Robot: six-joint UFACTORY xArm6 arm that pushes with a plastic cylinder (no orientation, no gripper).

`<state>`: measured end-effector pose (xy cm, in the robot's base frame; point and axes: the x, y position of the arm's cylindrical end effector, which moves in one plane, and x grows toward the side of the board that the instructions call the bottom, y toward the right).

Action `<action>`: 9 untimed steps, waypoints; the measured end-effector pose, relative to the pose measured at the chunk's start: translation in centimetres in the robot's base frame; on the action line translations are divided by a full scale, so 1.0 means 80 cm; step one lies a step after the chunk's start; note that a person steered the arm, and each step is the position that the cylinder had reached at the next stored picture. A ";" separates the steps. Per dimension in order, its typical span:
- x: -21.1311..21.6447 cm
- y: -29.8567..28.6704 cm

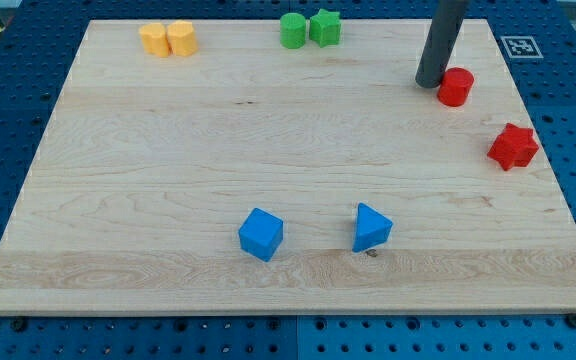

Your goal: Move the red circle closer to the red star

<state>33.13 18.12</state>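
The red circle (455,87) is a short red cylinder standing near the wooden board's upper right. The red star (513,147) lies below and to the right of it, near the board's right edge, with a gap between them. My tip (429,82) rests on the board right against the red circle's left side, slightly above its middle. The dark rod rises from there out of the view's top.
A green circle (292,30) and a green star (325,26) sit together at the top edge. Two yellow blocks (167,39) sit at the top left. A blue cube (261,234) and a blue triangle (371,227) lie near the bottom. The blue table has a marker tag (519,46) just outside the board's top right corner.
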 end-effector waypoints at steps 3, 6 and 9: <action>0.001 0.069; -0.013 0.111; 0.015 0.136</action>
